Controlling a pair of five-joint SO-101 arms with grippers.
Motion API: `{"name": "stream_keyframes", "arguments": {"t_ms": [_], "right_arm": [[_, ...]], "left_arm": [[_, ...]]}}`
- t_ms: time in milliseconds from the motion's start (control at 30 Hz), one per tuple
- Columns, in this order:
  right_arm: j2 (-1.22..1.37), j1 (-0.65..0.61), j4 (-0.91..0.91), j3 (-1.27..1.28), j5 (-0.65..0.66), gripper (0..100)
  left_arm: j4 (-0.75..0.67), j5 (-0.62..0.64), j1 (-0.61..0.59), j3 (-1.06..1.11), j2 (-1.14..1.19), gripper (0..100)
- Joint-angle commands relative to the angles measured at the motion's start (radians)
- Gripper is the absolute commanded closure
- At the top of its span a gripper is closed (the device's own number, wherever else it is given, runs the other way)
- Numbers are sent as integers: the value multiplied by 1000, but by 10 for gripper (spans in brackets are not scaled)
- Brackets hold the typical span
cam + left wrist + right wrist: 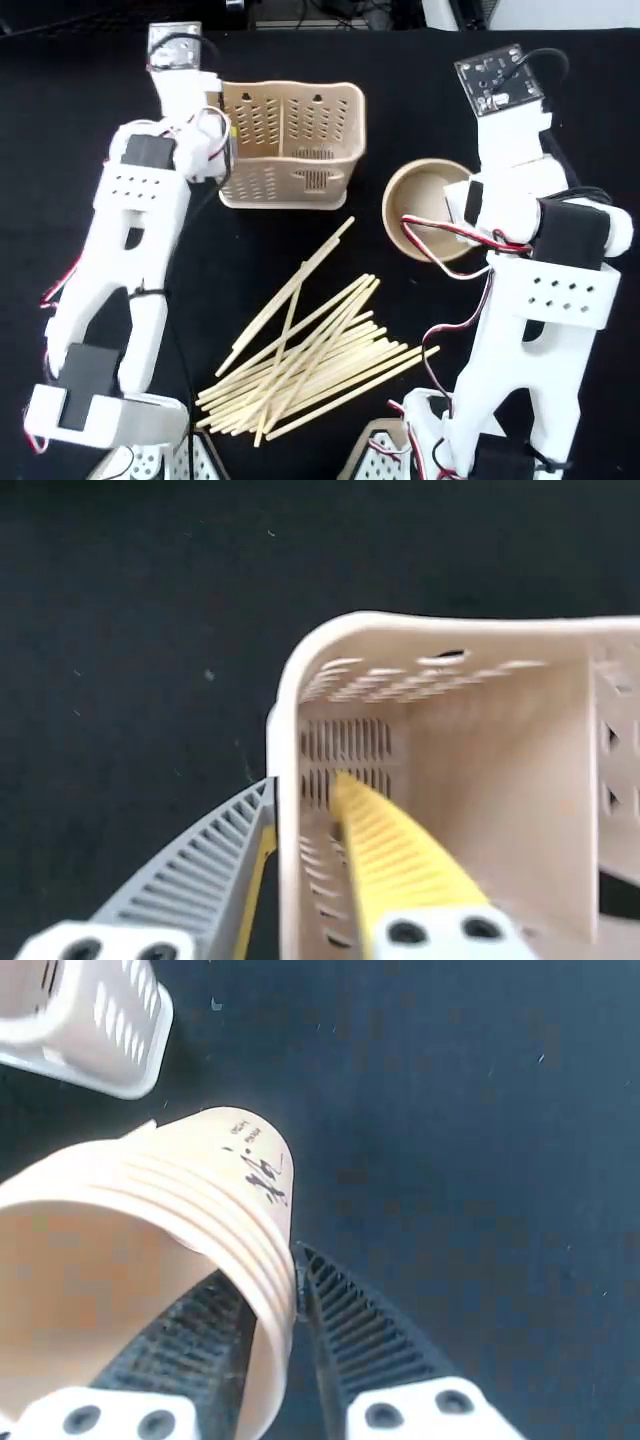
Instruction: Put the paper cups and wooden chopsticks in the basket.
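A black worktop [60,120] seen from above, with two white arms reaching up across it side by side. The left arm [130,250] stretches long and nearly straight from the near edge to the left end wall of the basket. The right arm [540,300] runs up the other side, its wrist bent in toward the middle of the worktop.

The beige slotted basket [290,185] stands upright at the far centre. The left gripper [300,785] straddles its end wall: the grey finger [200,865] is outside, the yellow finger [400,850] inside, and the two are closed in on the wall between them.

The wooden chopsticks [310,355] lie in a loose, fanned pile on the worktop in front of the basket, between the arms (all outside the basket).

The paper cup [420,200] is held mouth up just to the right of the basket, apart from it. The right gripper [268,1270] is clamped on its rim, with one black finger [360,1330] outside and the other inside. The rim shows several stacked ridges. Whether the cup is lifted off the worktop cannot be told.
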Motion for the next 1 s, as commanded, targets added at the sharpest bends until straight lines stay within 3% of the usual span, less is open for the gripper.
{"name": "stream_keyframes", "arguments": {"t_ms": [0,233,367,667,967], "right_arm": [[-25,-14,-54,-8,-15,986],[-19,-20,-110,-27,-95,986],[-18,-92,-114,-105,-120,986],[-16,-279,-163,-203,-209,986],[-16,-391,-198,-236,-219,986]], "left_arm": [[3,6,31,16,-78,927],[8,14,44,68,-94,931],[15,14,41,70,-95,931],[230,14,39,-24,-95,932],[198,14,39,-18,-84,932]]}}
